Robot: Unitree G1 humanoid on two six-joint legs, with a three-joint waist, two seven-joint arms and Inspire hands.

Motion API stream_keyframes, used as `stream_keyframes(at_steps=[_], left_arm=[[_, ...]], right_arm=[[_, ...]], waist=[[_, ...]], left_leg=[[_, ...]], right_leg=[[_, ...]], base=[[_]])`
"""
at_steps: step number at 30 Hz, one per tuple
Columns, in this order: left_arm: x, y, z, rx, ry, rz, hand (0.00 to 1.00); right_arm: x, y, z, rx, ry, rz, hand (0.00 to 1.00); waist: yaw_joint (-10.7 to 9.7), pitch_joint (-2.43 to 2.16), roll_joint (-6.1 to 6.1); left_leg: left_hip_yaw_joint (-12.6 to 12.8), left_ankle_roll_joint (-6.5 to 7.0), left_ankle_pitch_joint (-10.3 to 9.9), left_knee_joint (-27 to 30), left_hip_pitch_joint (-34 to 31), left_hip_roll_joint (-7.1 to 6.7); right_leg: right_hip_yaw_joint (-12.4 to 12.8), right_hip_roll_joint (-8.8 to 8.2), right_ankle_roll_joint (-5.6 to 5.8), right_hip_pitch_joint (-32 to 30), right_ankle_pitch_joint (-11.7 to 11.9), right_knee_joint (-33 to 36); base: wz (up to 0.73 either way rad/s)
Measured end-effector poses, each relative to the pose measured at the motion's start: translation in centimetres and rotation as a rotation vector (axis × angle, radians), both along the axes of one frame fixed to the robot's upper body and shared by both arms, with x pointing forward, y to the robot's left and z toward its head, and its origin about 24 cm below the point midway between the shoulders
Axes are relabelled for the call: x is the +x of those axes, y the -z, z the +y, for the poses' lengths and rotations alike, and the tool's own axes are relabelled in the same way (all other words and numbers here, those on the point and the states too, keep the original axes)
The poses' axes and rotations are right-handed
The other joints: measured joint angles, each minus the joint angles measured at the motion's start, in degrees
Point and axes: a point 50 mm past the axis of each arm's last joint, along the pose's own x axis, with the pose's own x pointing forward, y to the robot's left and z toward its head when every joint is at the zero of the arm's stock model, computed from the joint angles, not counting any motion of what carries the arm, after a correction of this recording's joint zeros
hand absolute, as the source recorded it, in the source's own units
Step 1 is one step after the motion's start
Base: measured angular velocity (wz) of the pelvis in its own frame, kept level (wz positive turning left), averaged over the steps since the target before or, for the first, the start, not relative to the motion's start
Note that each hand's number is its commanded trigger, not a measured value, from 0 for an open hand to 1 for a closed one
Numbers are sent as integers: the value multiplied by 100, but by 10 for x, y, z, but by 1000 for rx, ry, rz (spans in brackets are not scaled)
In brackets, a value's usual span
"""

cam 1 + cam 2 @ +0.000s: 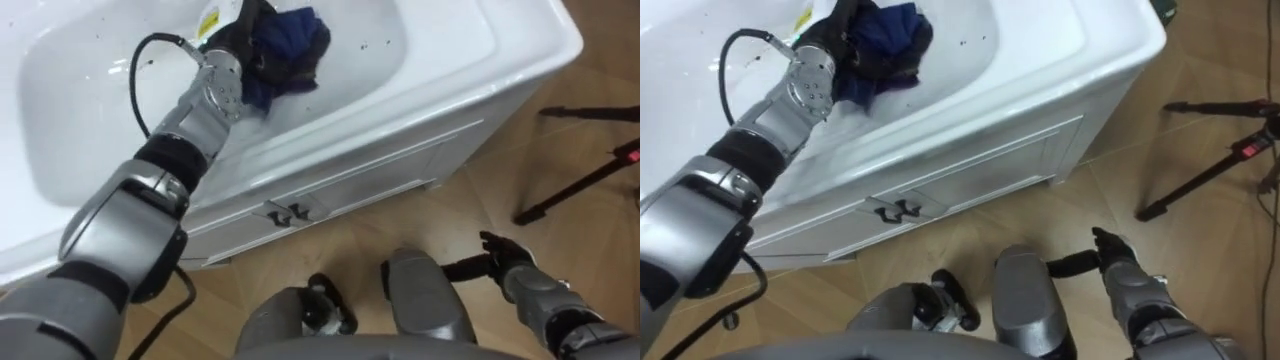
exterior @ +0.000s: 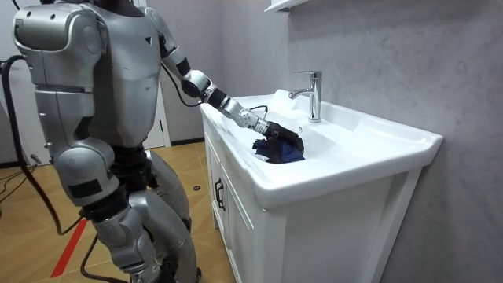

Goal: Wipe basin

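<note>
A white basin (image 1: 420,60) tops a white cabinet in front of me. A crumpled dark blue cloth (image 1: 295,45) lies inside the bowl, toward its near side. My left hand (image 1: 240,40) reaches into the bowl from the lower left, and its dark fingers are curled into the cloth's left part. From the side, the room view has the same hand (image 2: 277,132) on the cloth (image 2: 284,153), in front of the tap. My right hand (image 1: 500,255) hangs low beside my leg, over the floor, with relaxed fingers and nothing in it.
A chrome tap (image 2: 313,94) stands at the basin's back edge. Small dark specks dot the bowl. The cabinet doors (image 1: 330,190) below have dark handles (image 1: 285,212). Black tripod legs (image 1: 580,180) spread over the wooden floor at my right.
</note>
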Motion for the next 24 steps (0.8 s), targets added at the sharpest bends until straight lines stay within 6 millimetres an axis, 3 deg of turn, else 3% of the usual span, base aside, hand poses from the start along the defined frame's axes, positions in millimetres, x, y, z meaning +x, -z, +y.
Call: stream_keyframes(at_steps=[5, 8, 13, 17, 22, 24], left_arm=[[-4, 1, -15, 11, 112, 43, 100], [-10, -3, -29, -14, 190, 36, 100], [-21, 1, -43, -43, 281, 68, 100], [-28, 2, -55, -120, 357, 130, 100], [-34, -1, -65, -137, 431, 153, 100], [-39, -2, -68, -156, 460, 151, 100]], right_arm=[[-10, 1, -11, 43, 99, 12, 0], [-18, 2, -17, 69, 149, 16, 0], [-33, 5, -22, 84, 185, 58, 0], [-41, 7, -25, 84, 202, 77, 0], [-40, 7, -24, 87, 200, 74, 0], [-42, 8, -23, 89, 202, 79, 0]], waist=[[-30, -23, 89], [-33, -85, 175], [-42, -94, 185], [-49, -138, 230], [-23, -155, 234], [-19, -194, 193]], left_leg=[[64, 15, 13, -175, 252, -2], [157, 31, 100, -422, 376, -30], [177, 24, 170, -724, 799, -133], [149, 19, 175, -922, 1067, -206], [119, 20, 175, -1039, 1220, -220], [71, 20, 175, -1089, 1277, -251]], right_leg=[[-107, -5, 31, 273, 6, -223], [-142, -36, 57, 385, 65, -418], [-180, -83, 102, 824, 93, -724], [-281, -88, 170, 1161, 139, -986], [-291, -40, 229, 1414, 271, -1294], [-296, -50, 236, 1467, 276, -1342]], base=[[10], [7], [3], [7], [1], [3]])
